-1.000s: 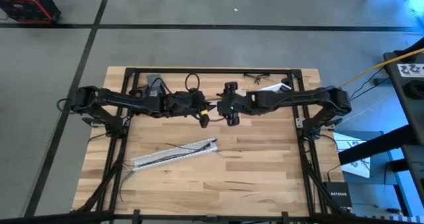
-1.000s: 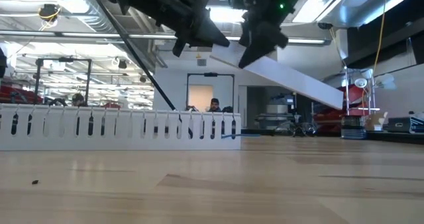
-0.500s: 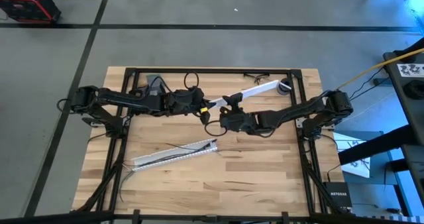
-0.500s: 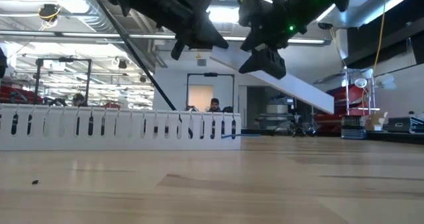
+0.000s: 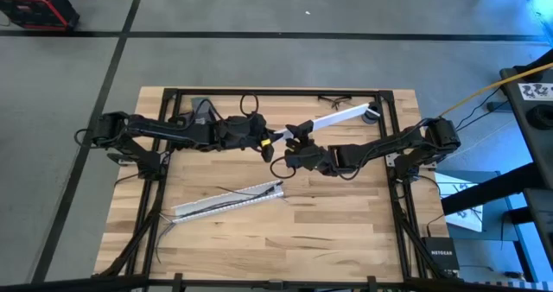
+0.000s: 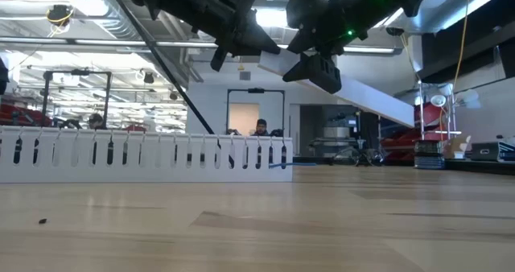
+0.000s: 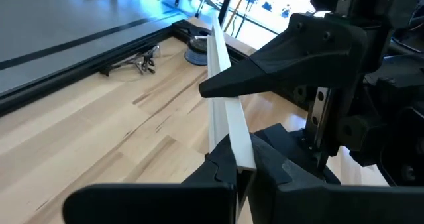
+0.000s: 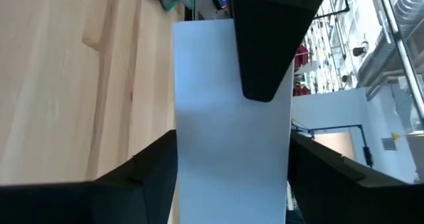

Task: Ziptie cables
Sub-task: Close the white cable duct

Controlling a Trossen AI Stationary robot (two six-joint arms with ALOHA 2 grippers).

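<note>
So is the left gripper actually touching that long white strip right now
Touching. The left wrist view shows the left gripper shut on the near end of the white strip.

Cables [image 5: 223, 204]: too thin in the high view to count; in the low view, mostly hidden behind the slotted channel [image 6: 145, 155]. White strip [image 8: 232, 118]: one end cut off in the right wrist view; near end hidden between left fingers [image 7: 222, 168] in the left wrist view. Small dark item [image 5: 333, 100] at the bench [image 5: 346, 214] far edge: a pair of glasses.
</note>
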